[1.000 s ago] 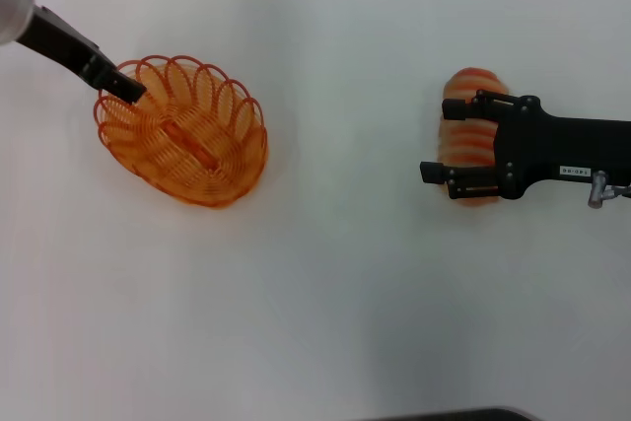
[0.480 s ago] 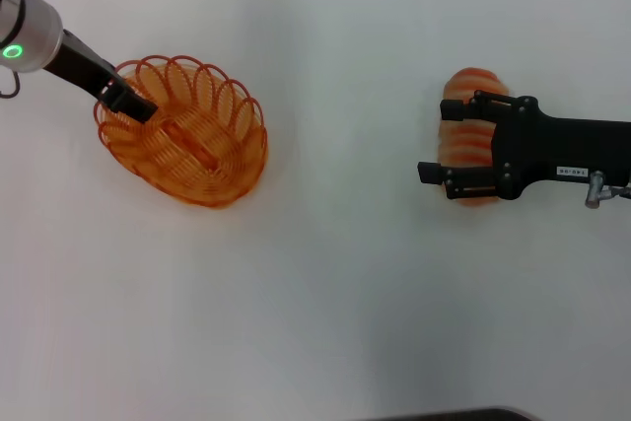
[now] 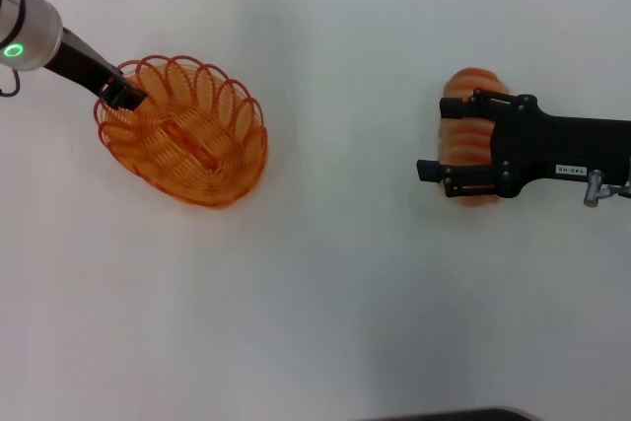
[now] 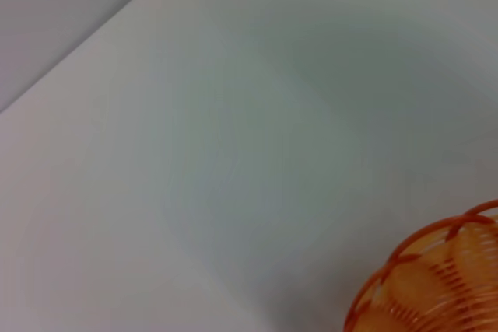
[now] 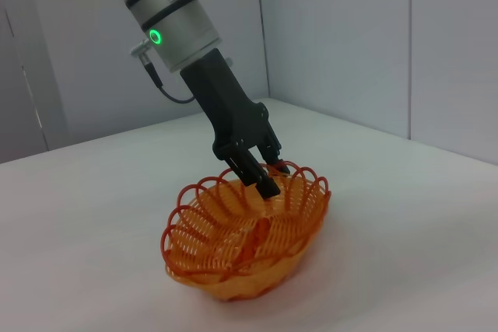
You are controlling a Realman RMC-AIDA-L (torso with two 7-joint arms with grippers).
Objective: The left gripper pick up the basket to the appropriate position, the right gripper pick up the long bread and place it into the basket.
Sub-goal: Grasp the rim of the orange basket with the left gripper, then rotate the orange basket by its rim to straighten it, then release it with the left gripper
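Observation:
The orange wire basket (image 3: pixel 187 135) sits on the white table at the left; it also shows in the right wrist view (image 5: pixel 249 242) and at a corner of the left wrist view (image 4: pixel 436 285). My left gripper (image 3: pixel 123 96) is at its far-left rim, fingers closing over the rim wire, as the right wrist view (image 5: pixel 263 170) shows. The striped long bread (image 3: pixel 469 145) lies at the right. My right gripper (image 3: pixel 437 138) is open over the bread, one finger toward each end, its body covering part of the loaf.
The white table (image 3: pixel 335 273) spreads between the basket and the bread. A dark edge (image 3: pixel 454 415) shows at the bottom of the head view. Grey walls (image 5: pixel 350 29) stand behind the table in the right wrist view.
The left arm came down onto the basket's rim, dipped a little inside, then drew back to the rim. The basket, the bread and the right gripper have stayed in place.

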